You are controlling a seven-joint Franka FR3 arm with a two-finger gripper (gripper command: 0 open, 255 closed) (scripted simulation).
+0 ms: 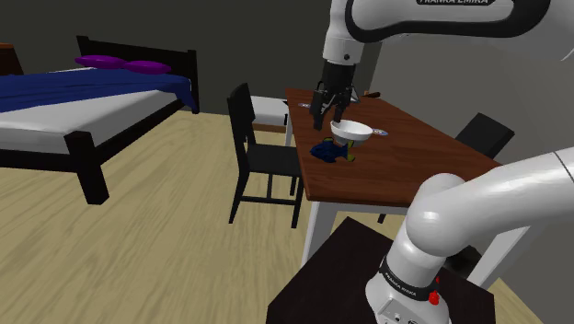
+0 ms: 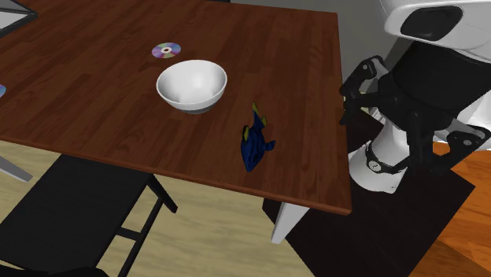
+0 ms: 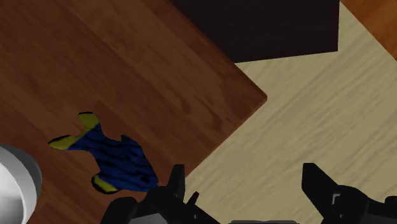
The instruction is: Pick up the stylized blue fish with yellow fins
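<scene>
gripper (image 3: 245, 175) spread, apparently over table (image 3: 127, 63) edge; fish (image 3: 111, 156) near bowl (image 3: 13, 184)

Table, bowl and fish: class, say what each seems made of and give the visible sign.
Table: wood, by its reddish-brown grain streaks; smooth, low sheen. Bowl: plain white, smooth, softly shaded; perhaps ceramic, not certain. Fish: matte blue with dark stripes and yellow fins; material cannot be told.

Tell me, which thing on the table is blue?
The fish, blue with yellow fins. The bowl is white, and the disc is shiny and silvery.
</scene>
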